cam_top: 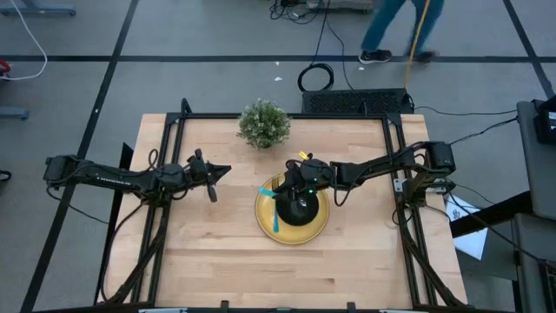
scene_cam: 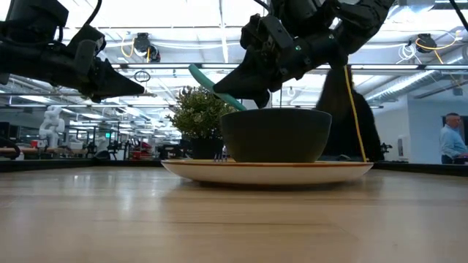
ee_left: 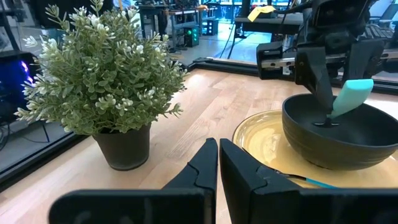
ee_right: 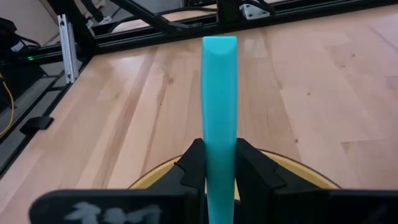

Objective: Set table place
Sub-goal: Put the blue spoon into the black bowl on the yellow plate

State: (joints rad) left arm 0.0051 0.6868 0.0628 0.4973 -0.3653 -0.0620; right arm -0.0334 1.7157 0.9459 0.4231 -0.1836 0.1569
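The right gripper (ee_right: 219, 163) clamps a light-blue spoon handle (ee_right: 219, 93) over the black bowl (scene_cam: 276, 135). The left wrist view shows the fork (ee_left: 298, 179) on the yellow plate (ee_left: 261, 140); the left gripper (ee_left: 217, 171) hangs shut, empty.

A round yellow plate (cam_top: 320, 226) lies flat mid-table on the light-wood plank tabletop (cam_top: 217, 252). 1 black bowl (scene_cam: 276, 135) stands upright on it. 1 light-blue-handled utensil (ee_right: 219, 93) slants into the bowl; another (cam_top: 276, 215) lies on the plate.
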